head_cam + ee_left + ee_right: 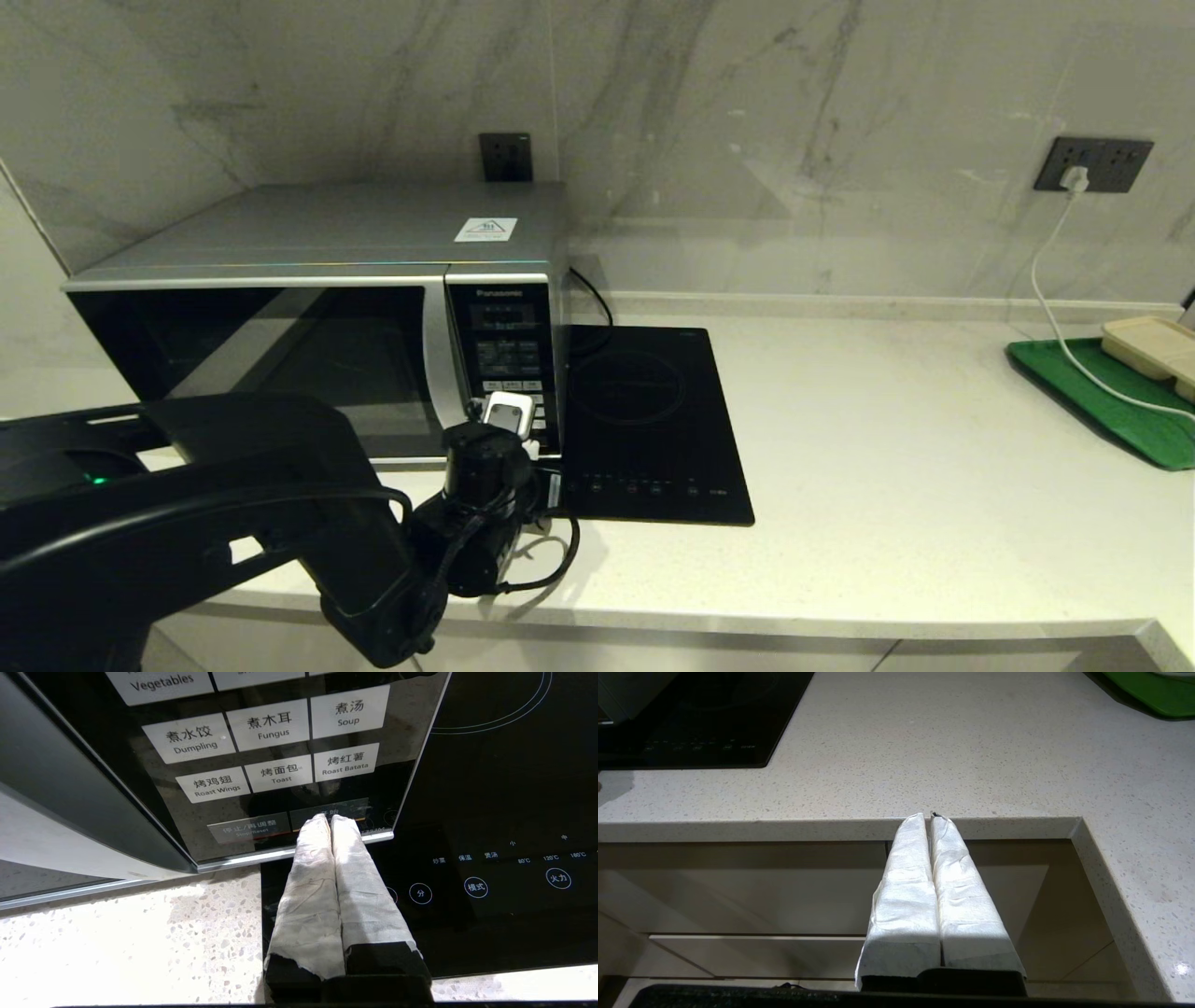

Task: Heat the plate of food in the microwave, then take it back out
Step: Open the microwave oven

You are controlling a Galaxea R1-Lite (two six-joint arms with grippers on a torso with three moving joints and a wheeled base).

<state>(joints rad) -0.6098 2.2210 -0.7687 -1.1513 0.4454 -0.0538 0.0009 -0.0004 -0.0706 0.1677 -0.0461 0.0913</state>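
Note:
The silver Panasonic microwave (308,308) stands at the left of the counter with its dark glass door closed. My left gripper (331,819) is shut and empty, its white-wrapped tips pressed against the lowest right button of the keypad panel (280,756), beside the Stop/Reset key (249,828). In the head view the left gripper (509,411) sits at the panel's lower edge. The lilac plate of fries is out of view; nothing shows through the door. My right gripper (928,816) is shut and empty, parked above the counter near its front edge.
A flat black induction cooktop (653,420) lies right beside the microwave. At the far right a green tray (1111,401) carries a beige compartment tray (1153,347), and a white cable (1055,308) runs from a wall socket down to it.

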